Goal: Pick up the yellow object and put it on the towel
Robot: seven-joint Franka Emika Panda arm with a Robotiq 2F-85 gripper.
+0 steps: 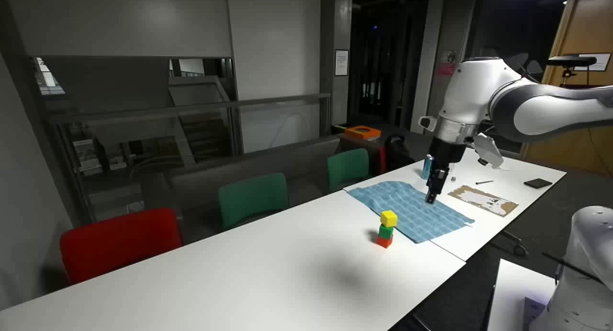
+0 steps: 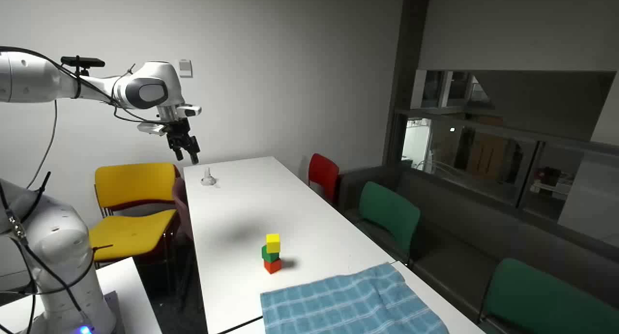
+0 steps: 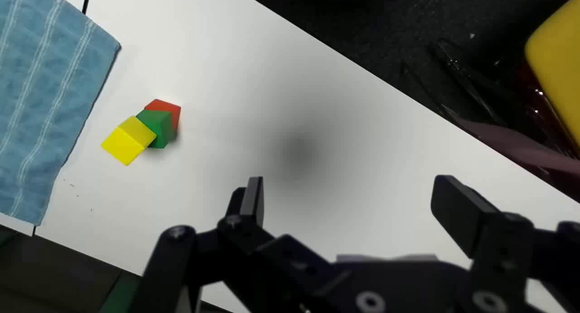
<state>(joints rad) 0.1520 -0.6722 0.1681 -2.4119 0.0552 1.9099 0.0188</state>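
The yellow object (image 1: 389,218) is a small cube on top of a stack, also seen in an exterior view (image 2: 273,243) and the wrist view (image 3: 127,141). Under it are a green cube (image 1: 386,232) and a red cube (image 1: 384,242) on the table. The light blue checked towel (image 1: 412,209) lies flat beside the stack; it also shows in an exterior view (image 2: 343,305) and, in part, at the left of the wrist view (image 3: 50,100). My gripper (image 3: 348,181) is open with nothing between its fingers. It hangs well above the table, apart from the stack (image 2: 187,156).
The white table (image 1: 268,273) has a seam near the towel. A blue can (image 1: 426,167), a cardboard piece (image 1: 483,200) and a dark flat item (image 1: 538,183) lie beyond the towel. A small clear object (image 2: 208,179) stands at the table's far end. Chairs line the edges, one yellow (image 2: 130,230).
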